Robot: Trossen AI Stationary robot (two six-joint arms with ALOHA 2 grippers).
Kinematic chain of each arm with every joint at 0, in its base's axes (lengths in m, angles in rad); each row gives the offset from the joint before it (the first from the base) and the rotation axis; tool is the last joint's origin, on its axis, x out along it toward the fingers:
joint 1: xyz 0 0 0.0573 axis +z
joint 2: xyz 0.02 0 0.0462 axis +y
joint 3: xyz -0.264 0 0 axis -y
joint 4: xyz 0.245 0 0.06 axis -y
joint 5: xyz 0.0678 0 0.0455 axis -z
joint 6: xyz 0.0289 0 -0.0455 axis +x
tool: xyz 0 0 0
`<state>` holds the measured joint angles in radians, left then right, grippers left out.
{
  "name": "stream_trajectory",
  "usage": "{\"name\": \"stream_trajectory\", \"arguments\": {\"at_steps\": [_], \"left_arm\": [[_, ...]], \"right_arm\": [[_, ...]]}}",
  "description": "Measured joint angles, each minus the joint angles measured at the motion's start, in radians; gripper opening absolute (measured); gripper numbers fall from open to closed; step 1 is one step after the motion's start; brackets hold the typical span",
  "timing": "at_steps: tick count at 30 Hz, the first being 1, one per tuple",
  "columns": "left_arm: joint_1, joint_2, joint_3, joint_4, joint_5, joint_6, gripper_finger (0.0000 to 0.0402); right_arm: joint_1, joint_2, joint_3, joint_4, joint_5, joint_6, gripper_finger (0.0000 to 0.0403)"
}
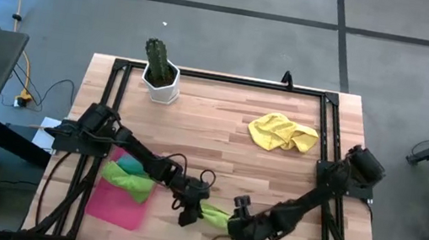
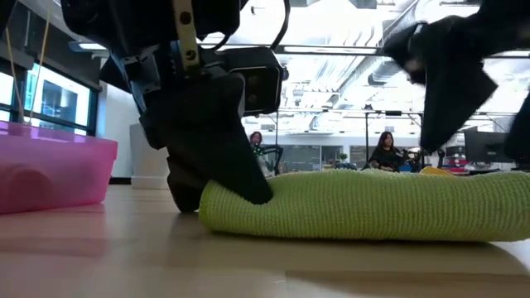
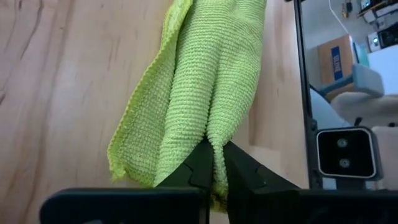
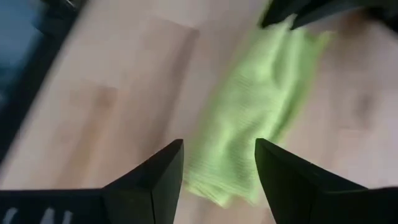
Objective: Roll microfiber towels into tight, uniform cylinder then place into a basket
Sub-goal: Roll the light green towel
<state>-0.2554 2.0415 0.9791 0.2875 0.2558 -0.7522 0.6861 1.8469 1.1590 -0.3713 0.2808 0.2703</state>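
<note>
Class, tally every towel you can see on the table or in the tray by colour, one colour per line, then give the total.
Lime green towel, pinched by the left gripper: 1
Green towel in the pink basket: 1
Teal towel in the basket: 1
Yellow towel, loose on the table: 1
Total: 4

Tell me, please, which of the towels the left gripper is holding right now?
The lime green towel, rolled on the table's near edge, pinched by the left gripper. The yellow towel lies crumpled, apart.
</note>
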Motion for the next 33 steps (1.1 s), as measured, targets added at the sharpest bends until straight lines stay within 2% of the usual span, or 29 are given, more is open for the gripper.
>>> {"name": "stream_trajectory", "arguments": {"at_steps": [4, 8, 12, 19, 33], "left_arm": [[0.001, 0.0, 0.0, 0.0, 0.003, -0.025, 0.0012], [0.001, -0.001, 0.001, -0.009, 0.003, -0.027, 0.0011], [0.002, -0.001, 0.001, -0.009, 0.002, -0.045, 0.0011], [0.017, -0.002, 0.001, -0.009, 0.009, -0.07, 0.001], [0.021, -0.002, 0.001, -0.007, 0.056, -0.109, 0.001]], "right_arm": [[0.055, 0.0, -0.004, -0.009, 0.197, 0.054, 0.0192], [0.1, 0.001, -0.058, 0.009, 0.301, 0.197, 0.0192], [0.135, 0.001, -0.11, 0.107, 0.313, 0.264, 0.0192], [0.153, 0.0, -0.176, 0.271, 0.34, 0.195, 0.0192], [0.076, 0.067, -0.193, 0.288, 0.305, 0.214, 0.0192]]}}
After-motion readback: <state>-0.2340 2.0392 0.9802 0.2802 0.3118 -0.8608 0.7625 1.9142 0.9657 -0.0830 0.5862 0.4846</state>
